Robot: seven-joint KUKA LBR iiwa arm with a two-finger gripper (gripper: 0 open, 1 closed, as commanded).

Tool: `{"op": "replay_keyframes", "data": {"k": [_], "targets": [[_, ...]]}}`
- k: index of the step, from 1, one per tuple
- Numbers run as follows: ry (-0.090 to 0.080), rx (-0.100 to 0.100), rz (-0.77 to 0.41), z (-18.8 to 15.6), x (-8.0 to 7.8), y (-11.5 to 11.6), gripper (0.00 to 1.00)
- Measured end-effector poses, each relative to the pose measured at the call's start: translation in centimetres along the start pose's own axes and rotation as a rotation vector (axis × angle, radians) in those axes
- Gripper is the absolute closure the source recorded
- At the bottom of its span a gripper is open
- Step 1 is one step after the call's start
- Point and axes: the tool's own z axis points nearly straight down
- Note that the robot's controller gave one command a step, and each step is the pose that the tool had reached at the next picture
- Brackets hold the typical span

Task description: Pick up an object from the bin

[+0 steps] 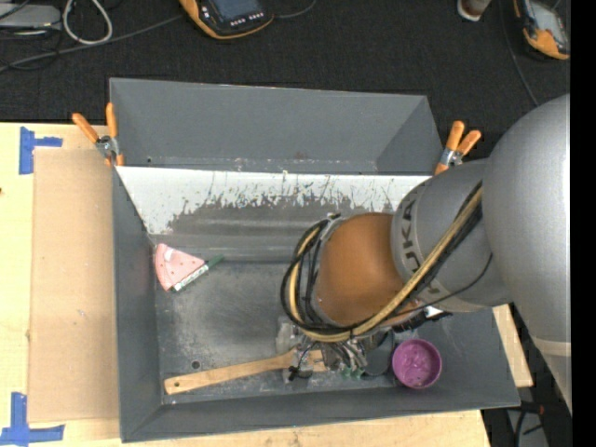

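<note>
Dark floor (326,26) surrounds a grey metal bin (270,124), seen from above and slightly to one side. Its sloping walls lead down to a scuffed, flat bottom that holds a few loose objects.

A long wooden spatula (223,374) lies flat on the bottom, close to the bin's near wall. It runs left to right, and its right end sits a little farther from that wall than its left end.

The robot arm (466,240), large and silver-grey, reaches in from the right, above the spatula's right end. A rounded orange cover (358,268) sits on its wrist, with black and yellow cables (303,277) looping around the cover's left side.

Below the cover, the gripper (321,359) hangs low over the bin bottom, right at the spatula's right end. The wood runs up to the gripper's dark metal parts and appears to meet them. The cover and cables hide much of the gripper, so how wide it is spread cannot be told. It is also unclear whether the spatula is actually caught in it.

A small round purple cup (416,363) stands just to the right of the gripper, beyond the spatula's right end, with its mouth facing up.

A pink wedge (177,266), shaped like a watermelon slice with a pale rim and a green edge, lies well behind the spatula's left end, toward the bin's far wall. It is apart from everything else.
</note>
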Motion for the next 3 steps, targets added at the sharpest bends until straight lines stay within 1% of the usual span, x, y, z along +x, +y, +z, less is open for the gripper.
{"op": "replay_keyframes", "data": {"k": [1, 2, 3], "targets": [[0.0, 0.0, 0.001, 0.0, 0.0, 0.0, 1.0], [0.003, 0.0, 0.003, -1.9, 0.1, 0.0, 1.0], [0.0, -0.001, 0.004, -3.1, 0.0, 0.0, 1.0]]}}
